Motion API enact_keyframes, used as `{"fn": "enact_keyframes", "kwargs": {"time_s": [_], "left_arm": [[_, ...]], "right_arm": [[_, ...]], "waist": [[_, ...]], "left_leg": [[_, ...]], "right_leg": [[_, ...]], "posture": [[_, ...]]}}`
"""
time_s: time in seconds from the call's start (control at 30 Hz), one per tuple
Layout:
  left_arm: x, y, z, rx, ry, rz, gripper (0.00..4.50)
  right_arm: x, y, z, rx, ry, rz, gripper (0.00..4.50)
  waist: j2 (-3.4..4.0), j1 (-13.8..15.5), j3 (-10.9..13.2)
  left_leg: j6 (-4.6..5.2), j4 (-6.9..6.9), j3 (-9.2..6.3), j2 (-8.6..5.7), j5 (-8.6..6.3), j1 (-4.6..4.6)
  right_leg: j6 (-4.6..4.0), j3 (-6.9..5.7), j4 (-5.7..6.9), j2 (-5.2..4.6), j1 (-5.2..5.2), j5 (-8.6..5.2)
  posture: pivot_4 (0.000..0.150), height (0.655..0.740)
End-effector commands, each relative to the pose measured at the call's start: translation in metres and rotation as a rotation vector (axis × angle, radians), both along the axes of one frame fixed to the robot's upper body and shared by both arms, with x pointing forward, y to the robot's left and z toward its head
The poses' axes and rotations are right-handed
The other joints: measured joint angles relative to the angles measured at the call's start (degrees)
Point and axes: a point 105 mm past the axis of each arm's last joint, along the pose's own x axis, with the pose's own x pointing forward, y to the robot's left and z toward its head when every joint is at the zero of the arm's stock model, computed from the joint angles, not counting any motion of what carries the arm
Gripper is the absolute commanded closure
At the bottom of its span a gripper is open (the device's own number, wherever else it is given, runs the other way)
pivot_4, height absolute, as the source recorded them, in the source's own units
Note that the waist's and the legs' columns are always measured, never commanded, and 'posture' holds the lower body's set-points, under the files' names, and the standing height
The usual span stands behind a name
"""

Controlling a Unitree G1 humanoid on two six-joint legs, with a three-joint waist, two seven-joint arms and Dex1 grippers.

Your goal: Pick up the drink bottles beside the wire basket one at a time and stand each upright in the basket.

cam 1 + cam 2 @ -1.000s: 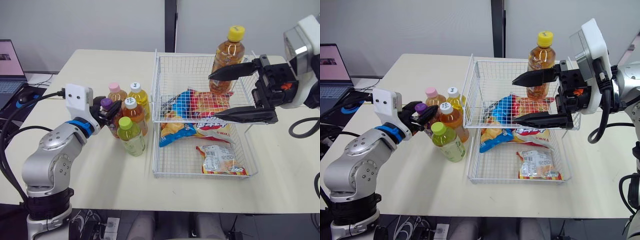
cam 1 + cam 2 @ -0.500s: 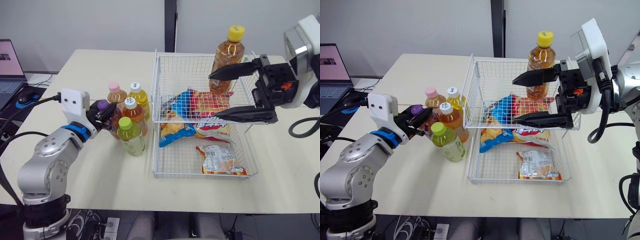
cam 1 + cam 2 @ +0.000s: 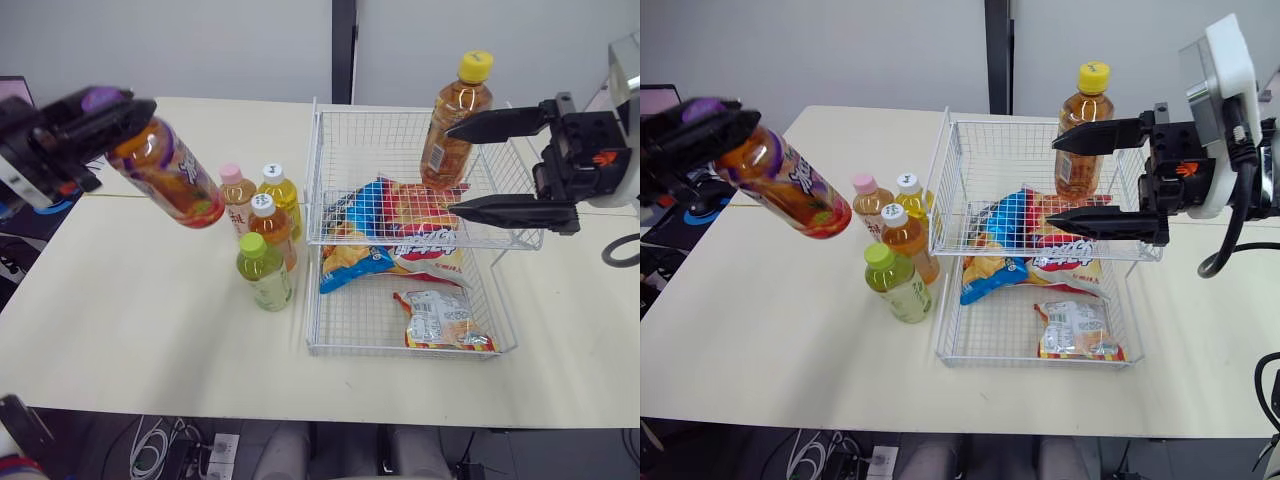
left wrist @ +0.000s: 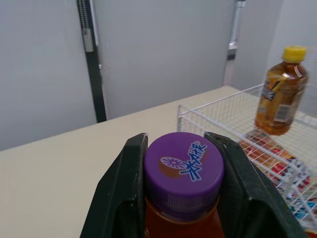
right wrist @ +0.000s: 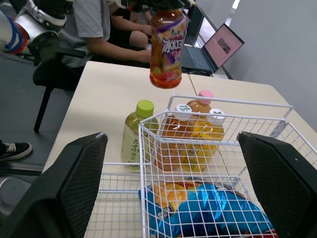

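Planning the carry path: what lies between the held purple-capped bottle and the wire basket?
A cluster of four upright bottles on the table, clear in the left eye view.

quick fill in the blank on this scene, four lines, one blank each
1. The left claw grips the tilted bottle by its ____ cap.
2. The standing bottle inside the wire basket has a ____ cap.
3. The bottles grouped on the table beside the basket number ____.
4. The right claw hangs over the basket with its fingers ____.

Missing words: purple; yellow; four; open
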Motion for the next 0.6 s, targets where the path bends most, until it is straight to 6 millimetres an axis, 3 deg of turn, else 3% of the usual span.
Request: {"fn": "enact_keyframes", "kwargs": {"time_s": [0.03, 0.13, 0.27, 0.6], "left_arm": [[-0.008, -0.013, 0.043, 0.005, -0.097, -0.112, 3.11], [0.000, -0.027, 0.070, -0.011, -0.133, -0.193, 3.11], [0.010, -0.051, 0.088, -0.006, -0.126, -0.304, 3.11], [0.061, -0.151, 0.087, 0.101, -0.092, -0.530, 3.11]], "right_arm": [[-0.004, -0.009, 0.012, 0.018, -0.061, -0.055, 0.00], [-0.005, -0.014, 0.013, 0.034, -0.059, -0.088, 0.00], [-0.008, -0.017, 0.011, 0.043, -0.055, -0.115, 0.00], [-0.009, -0.033, 0.013, 0.057, -0.082, -0.226, 0.00]], "waist": [[-0.02, 0.1, 0.0], [-0.03, 0.0, 0.0], [-0.02, -0.4, 0.0], [-0.04, -1.3, 0.0]], "left_leg": [[0.00, 0.01, 0.06, -0.01, 0.00, 0.00], [0.00, -0.05, 0.19, -0.03, 0.00, 0.00], [0.00, -0.05, 0.29, -0.04, 0.00, -0.01], [0.01, 0.00, 0.30, -0.06, 0.00, -0.09]], "right_leg": [[0.00, 0.00, -0.01, 0.00, 0.01, 0.00], [0.03, 0.07, -0.07, -0.01, 0.00, 0.00], [0.05, 0.09, -0.01, -0.01, -0.03, -0.01], [0.06, 0.08, -0.01, -0.04, -0.06, -0.01]], "posture": [[0.150, 0.7400], [0.150, 0.7400], [0.150, 0.7400], [0.150, 0.7400]]}}
